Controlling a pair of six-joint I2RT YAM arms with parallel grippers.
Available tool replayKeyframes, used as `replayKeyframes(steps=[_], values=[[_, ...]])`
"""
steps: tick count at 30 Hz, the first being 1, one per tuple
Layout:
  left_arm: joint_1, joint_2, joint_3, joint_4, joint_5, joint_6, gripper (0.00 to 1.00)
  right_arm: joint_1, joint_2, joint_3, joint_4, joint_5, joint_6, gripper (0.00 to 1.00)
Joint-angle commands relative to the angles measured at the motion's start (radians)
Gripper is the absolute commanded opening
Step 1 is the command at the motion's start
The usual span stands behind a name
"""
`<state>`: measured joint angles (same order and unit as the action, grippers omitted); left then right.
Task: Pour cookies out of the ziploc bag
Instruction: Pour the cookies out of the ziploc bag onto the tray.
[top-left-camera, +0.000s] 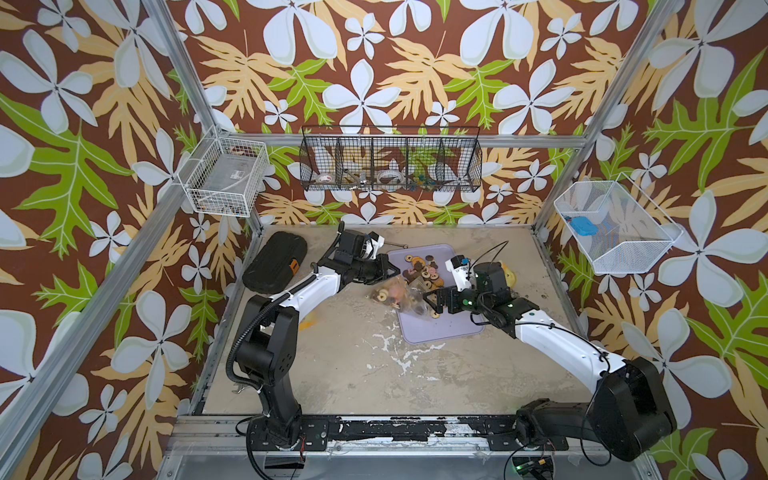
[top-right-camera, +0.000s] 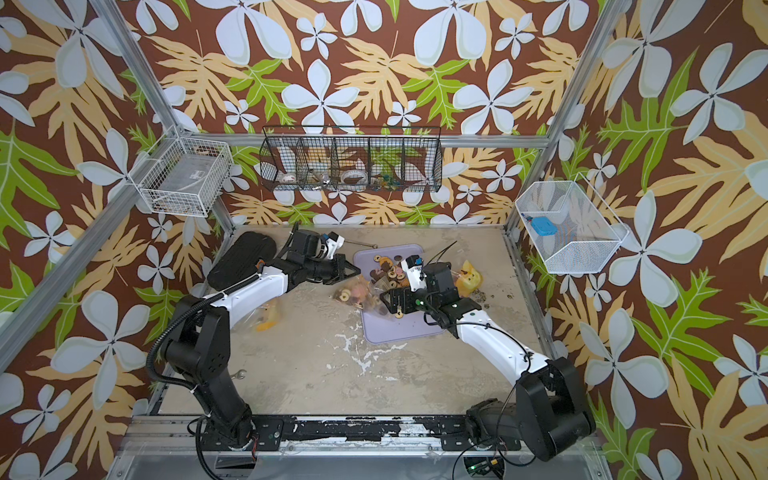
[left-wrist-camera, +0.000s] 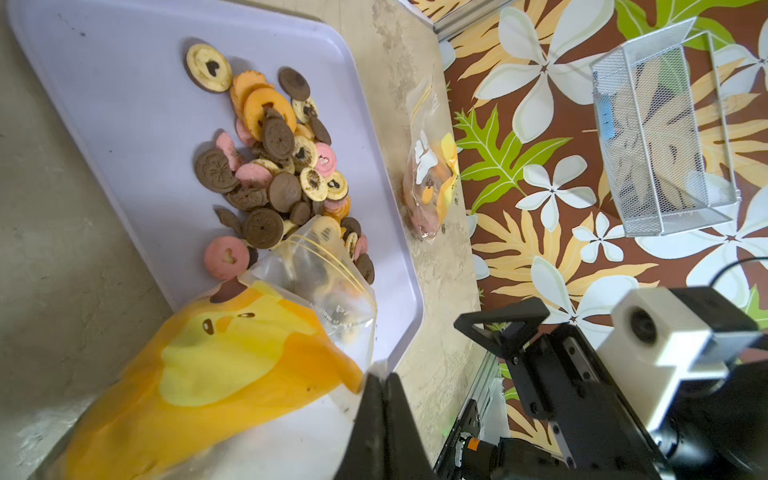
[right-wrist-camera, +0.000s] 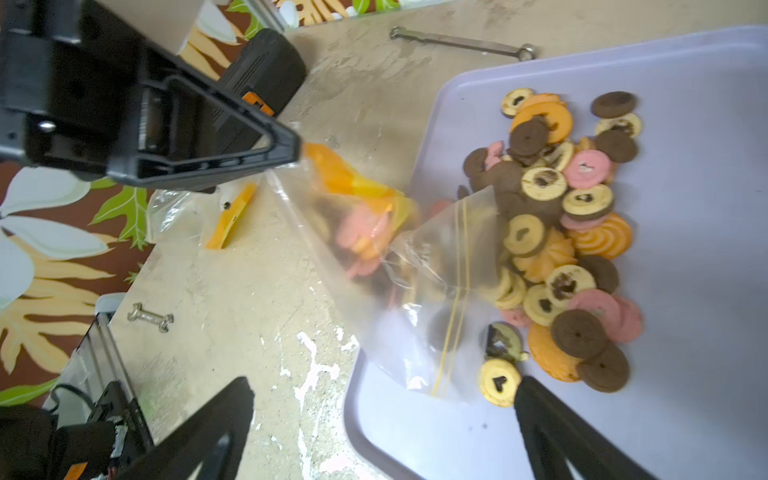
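Note:
The clear ziploc bag, with a yellow chick print, hangs tilted with its open mouth on the lavender tray. My left gripper is shut on the bag's raised bottom corner. Cookies in brown, orange, pink and cream lie heaped on the tray by the mouth, and more show blurred inside the bag. My right gripper stands open just off the mouth, holding nothing, one finger over the tray beside a cream cookie. In both top views the bag spans the tray's left edge between the grippers.
A second printed bag lies right of the tray behind the right arm. A flat bag sits under the left arm. A black case is at the back left. Wrenches lie on the table. Wire baskets hang on the walls.

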<state>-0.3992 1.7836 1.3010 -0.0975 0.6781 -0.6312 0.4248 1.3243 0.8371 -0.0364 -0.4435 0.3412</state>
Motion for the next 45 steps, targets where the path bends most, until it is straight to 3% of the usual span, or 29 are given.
replayKeyframes(steps=[1,17,27,31,33,35,39,41,43,45], values=[[-0.006,-0.014,0.000,0.018,0.001,-0.007,0.00,0.048,0.006,0.008,0.087,0.011,-0.015,1.00],[-0.015,-0.111,-0.076,-0.001,0.000,-0.027,0.00,0.217,0.228,0.063,0.374,0.276,0.054,0.99],[-0.030,-0.127,-0.092,-0.002,0.016,-0.033,0.00,0.222,0.345,0.087,0.477,0.273,0.085,0.89],[-0.032,-0.123,-0.095,0.000,0.018,-0.028,0.00,0.225,0.363,0.078,0.506,0.249,0.098,0.74],[-0.033,-0.121,-0.095,0.000,0.018,-0.025,0.00,0.226,0.367,0.078,0.508,0.237,0.102,0.59],[-0.032,-0.115,-0.095,0.001,0.020,-0.024,0.00,0.226,0.370,0.078,0.506,0.226,0.105,0.35],[-0.032,-0.112,-0.094,-0.002,0.024,-0.013,0.00,0.226,0.375,0.094,0.488,0.223,0.105,0.16],[-0.032,-0.113,-0.091,-0.009,0.018,-0.003,0.09,0.224,0.374,0.097,0.482,0.223,0.102,0.12],[-0.030,-0.122,-0.091,-0.022,0.002,0.013,0.25,0.220,0.374,0.100,0.477,0.220,0.104,0.11],[-0.023,-0.142,-0.101,-0.027,-0.014,0.020,0.55,0.214,0.374,0.100,0.478,0.210,0.108,0.11]])
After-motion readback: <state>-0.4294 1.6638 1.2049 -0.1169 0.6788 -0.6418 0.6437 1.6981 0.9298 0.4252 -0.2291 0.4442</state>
